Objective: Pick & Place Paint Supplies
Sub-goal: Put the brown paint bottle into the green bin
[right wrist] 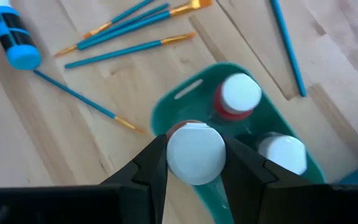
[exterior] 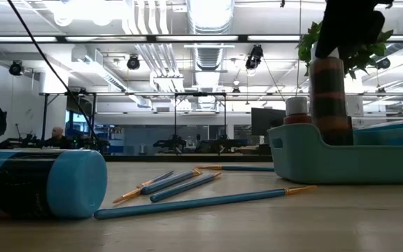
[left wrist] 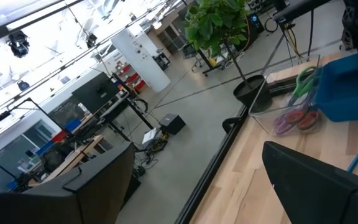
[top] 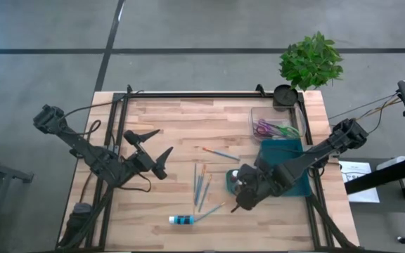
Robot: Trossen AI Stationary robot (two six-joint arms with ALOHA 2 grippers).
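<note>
Over the teal tray (right wrist: 185, 93) on the worktop (top: 188, 126), the right pincer (right wrist: 194, 165) is pinching a white-capped paint tube (right wrist: 196, 152), risking knocking its two neighbours while lowering, while the left pincer (top: 153, 151) is waiting spread apart.

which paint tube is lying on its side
The blue paint tube with black bands, alone on the wooden table near its front edge; the other white-capped tubes stand upright in the small teal tray.

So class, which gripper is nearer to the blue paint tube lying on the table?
Right. The right gripper, shut on a white-capped tube in the teal tray, sits just beyond the blue paint tube; the left gripper hovers open, farther away.
</note>
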